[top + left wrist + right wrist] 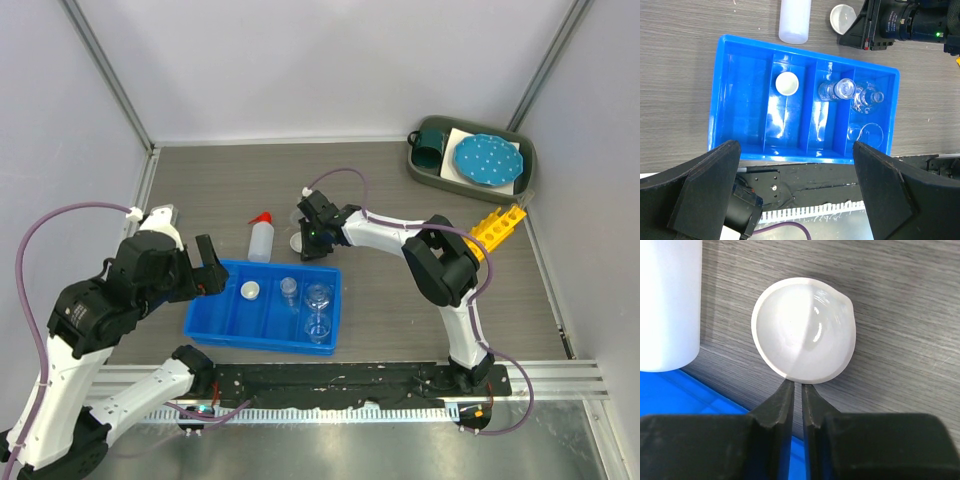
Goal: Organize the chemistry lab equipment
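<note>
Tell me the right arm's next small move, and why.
Probably lift the white dish slightly off the table. The right gripper looks pinched on the dish's near rim. The dish sits on the table beside the squeeze bottle, and the blue tray close by already holds a second dish.

You see the blue tray (722,100) on the surface (680,60).
- Second compartment from the left: white dish (787,83).
- Third: clear bottle (837,90).
- Fourth: flask (867,99).
- Beyond its far wall: white bottle (795,20), second dish (842,17).
- Over its left end: left claw (795,150), spread wide.
</note>
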Robot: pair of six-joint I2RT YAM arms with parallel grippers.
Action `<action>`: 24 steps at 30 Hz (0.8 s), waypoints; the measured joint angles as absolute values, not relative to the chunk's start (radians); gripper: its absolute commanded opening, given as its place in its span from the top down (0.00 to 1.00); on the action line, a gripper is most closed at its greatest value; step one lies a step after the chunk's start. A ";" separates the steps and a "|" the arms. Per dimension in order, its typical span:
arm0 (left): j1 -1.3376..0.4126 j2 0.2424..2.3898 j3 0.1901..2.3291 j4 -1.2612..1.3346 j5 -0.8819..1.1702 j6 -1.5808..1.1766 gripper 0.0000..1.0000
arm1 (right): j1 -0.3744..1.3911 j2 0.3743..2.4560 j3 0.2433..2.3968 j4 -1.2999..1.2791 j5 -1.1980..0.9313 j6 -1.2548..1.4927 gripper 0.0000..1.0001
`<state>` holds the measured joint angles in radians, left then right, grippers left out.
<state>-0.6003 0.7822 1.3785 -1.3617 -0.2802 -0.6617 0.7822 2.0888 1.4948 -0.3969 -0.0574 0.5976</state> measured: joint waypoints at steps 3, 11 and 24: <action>-0.601 0.781 1.378 -1.362 -0.280 -0.662 0.00 | 0.782 2.089 1.495 -0.397 -0.057 0.598 0.99; -0.601 0.780 1.378 -1.362 -0.280 -0.662 0.00 | 0.781 2.089 1.494 -0.397 -0.053 0.598 0.99; -0.601 0.776 1.378 -1.362 -0.280 -0.669 0.00 | 0.781 2.087 1.487 -0.397 -0.033 0.597 0.99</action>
